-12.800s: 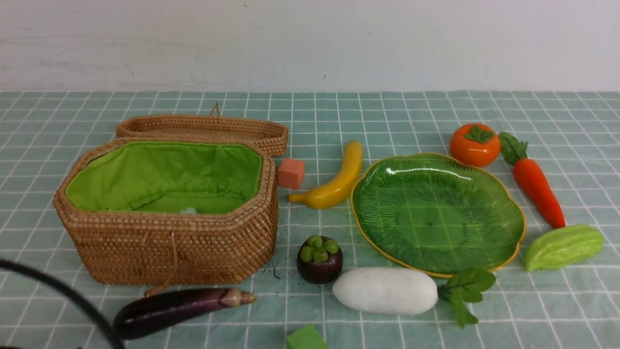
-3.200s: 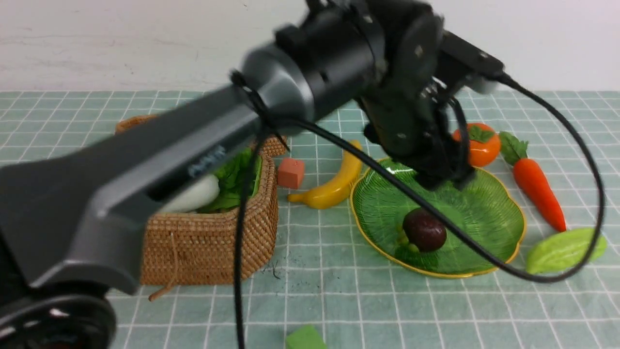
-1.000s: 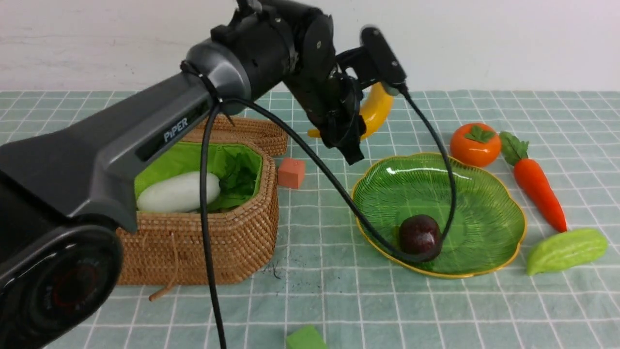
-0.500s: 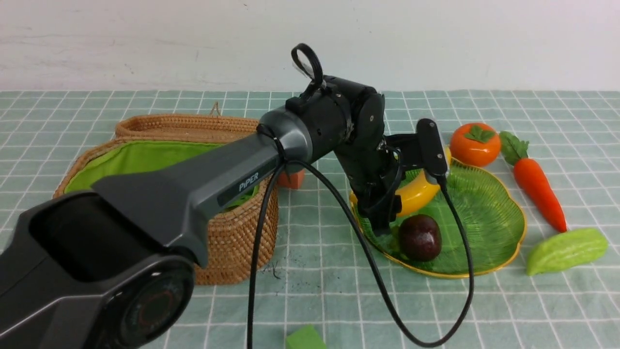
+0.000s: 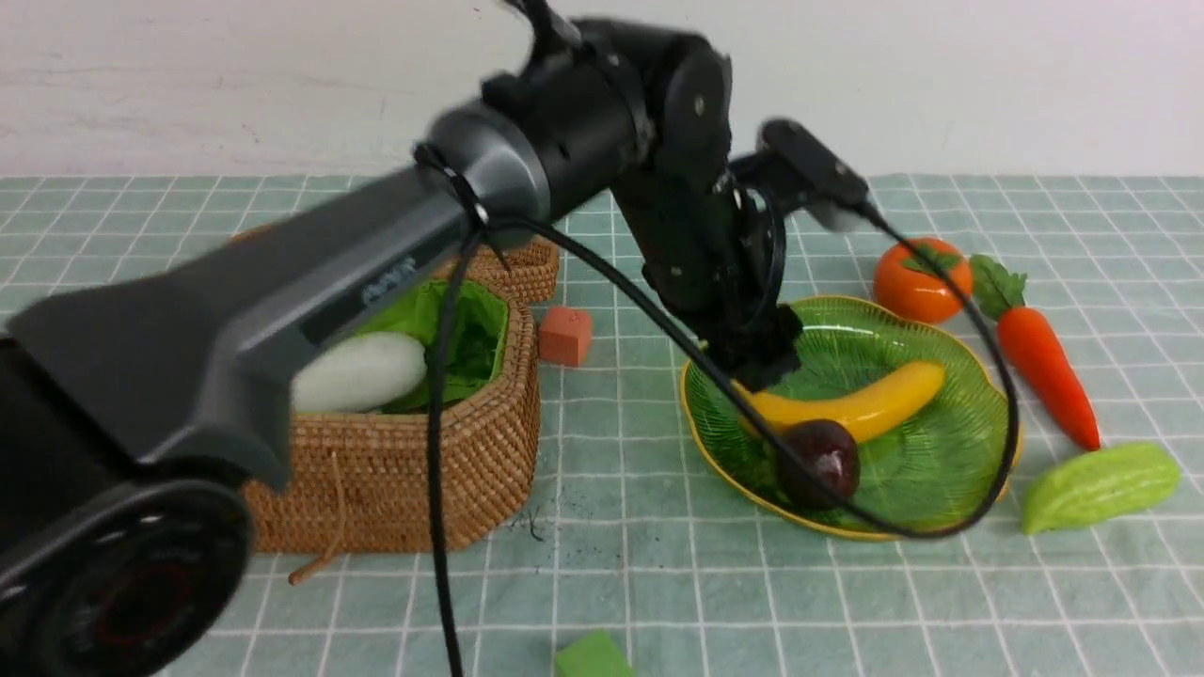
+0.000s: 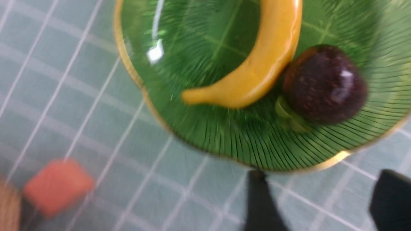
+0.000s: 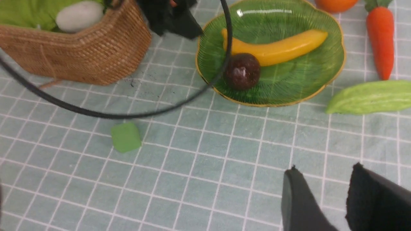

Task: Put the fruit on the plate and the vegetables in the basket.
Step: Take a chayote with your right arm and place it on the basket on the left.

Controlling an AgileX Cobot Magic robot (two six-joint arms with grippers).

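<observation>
The yellow banana (image 5: 856, 409) lies on the green plate (image 5: 941, 470), touching the dark purple mangosteen (image 5: 820, 463). My left gripper (image 5: 762, 362) hangs just above the plate's near-left part, open and empty; the left wrist view shows its gripper (image 6: 321, 175) with jaws wide apart beside the banana (image 6: 257, 73) and mangosteen (image 6: 324, 85). The persimmon (image 5: 917, 282), carrot (image 5: 1044, 371) and gourd (image 5: 1096, 484) lie on the cloth right of the plate. The white radish (image 5: 362, 371) lies in the basket (image 5: 404, 480). The eggplant is hidden. My right gripper (image 7: 324, 168) is open and empty above bare cloth.
A pink cube (image 5: 564, 336) sits between basket and plate. A green cube (image 5: 593, 655) lies at the front edge. The basket lid (image 5: 527, 268) rests behind the basket. The left arm's black cable (image 5: 997, 442) loops over the plate.
My left gripper has let go of the banana, which now lies on the plate against the mangosteen. The gripper has opened and risen from the plate.
</observation>
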